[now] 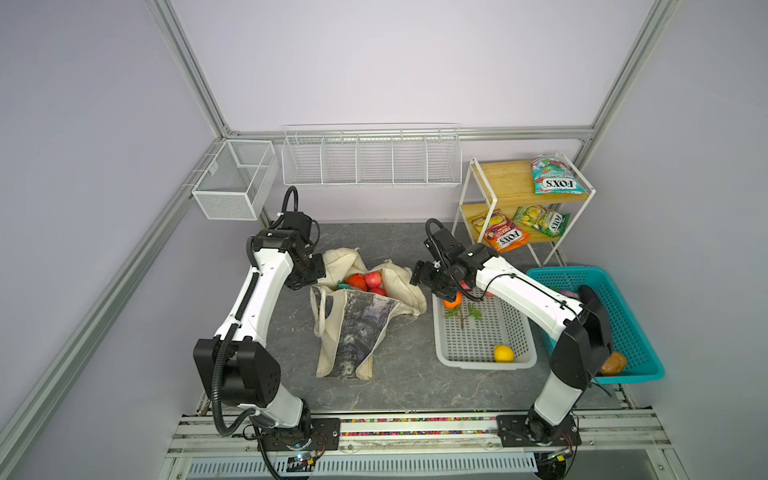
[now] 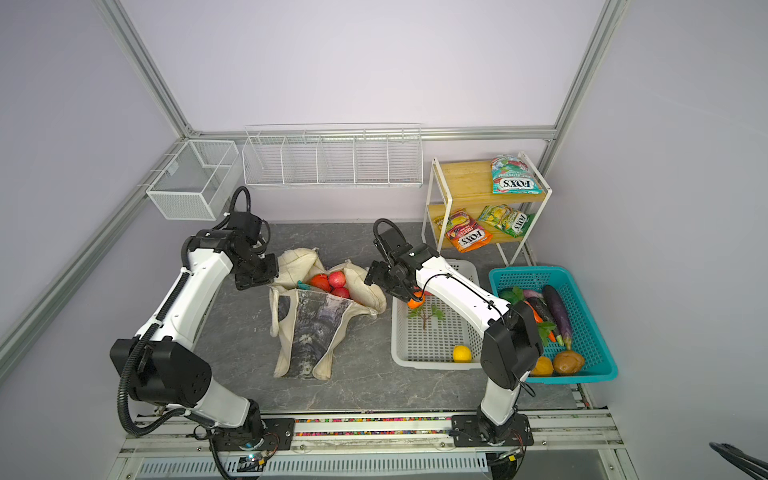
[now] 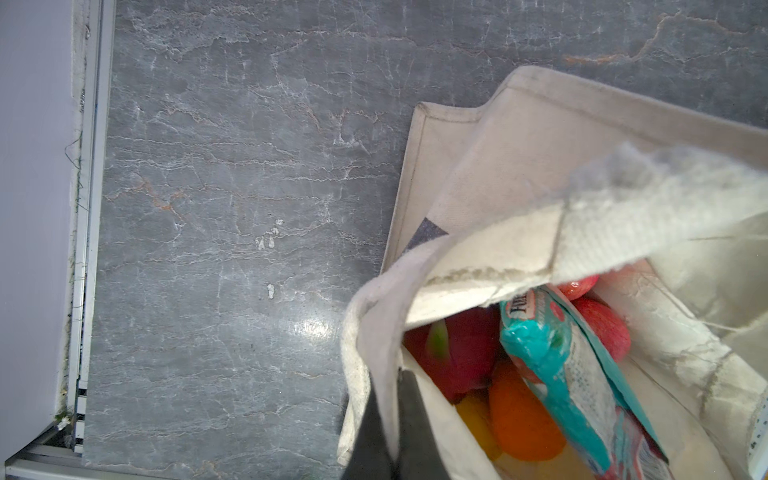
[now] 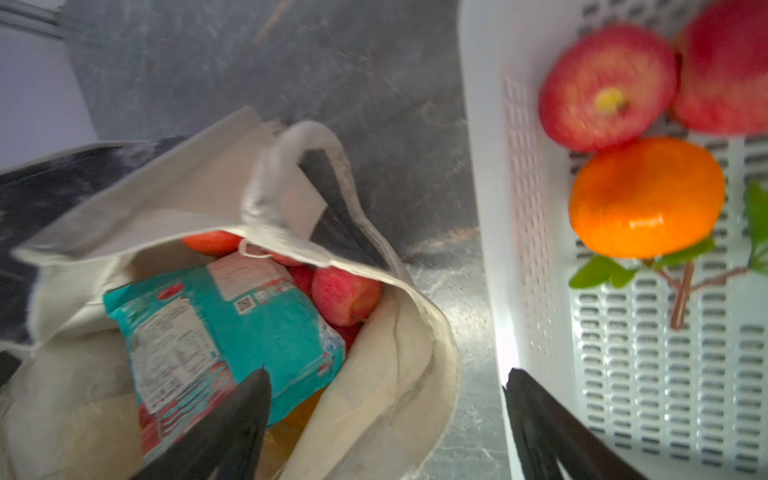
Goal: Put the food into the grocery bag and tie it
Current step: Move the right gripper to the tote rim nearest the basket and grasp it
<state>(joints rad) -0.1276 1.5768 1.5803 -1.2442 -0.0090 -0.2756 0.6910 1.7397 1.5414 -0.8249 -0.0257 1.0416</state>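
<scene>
The cream grocery bag [image 1: 361, 324] lies open-mouthed on the grey table in both top views. Inside it are red apples [image 1: 374, 279], a teal FOX'S packet [image 3: 557, 365], a pink dragon fruit [image 3: 465, 349] and an orange fruit [image 3: 519, 415]. My left gripper [image 3: 392, 374] is shut on the bag's rim at its left side. My right gripper [image 4: 386, 374] hangs open and holds nothing, between the bag's right edge and the white basket [image 1: 486, 365]. That basket contains two red apples [image 4: 606, 87], an orange [image 4: 646, 195] on a leafy twig and a yellow fruit [image 1: 503, 353].
A teal basket [image 2: 598, 316] of eggplants and other vegetables stands at the far right, partly behind my right arm. A shelf rack [image 1: 507, 183] at the back right carries more FOX'S packets [image 1: 557, 174]. White wire baskets [image 1: 370, 162] hang on the back wall.
</scene>
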